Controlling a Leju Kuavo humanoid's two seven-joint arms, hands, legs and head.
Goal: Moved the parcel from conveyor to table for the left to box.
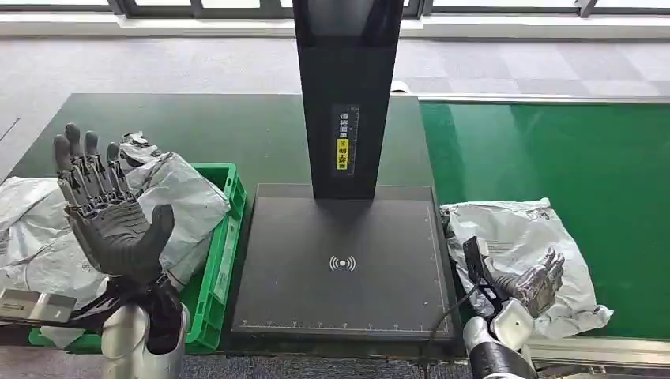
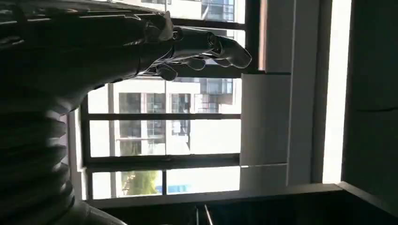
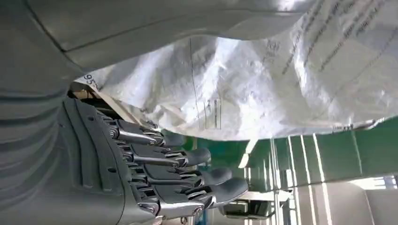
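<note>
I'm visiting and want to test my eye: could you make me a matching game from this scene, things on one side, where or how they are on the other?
Things:
1. parcel
2. green crate
3. left hand
4. black scanner plate

Places or states:
A. raised, fingers spread, holding nothing
B. on the green conveyor, by the right hand
C. between crate and conveyor
D. stuffed with grey bags

Pairs: 1-B, 2-D, 3-A, 4-C
</note>
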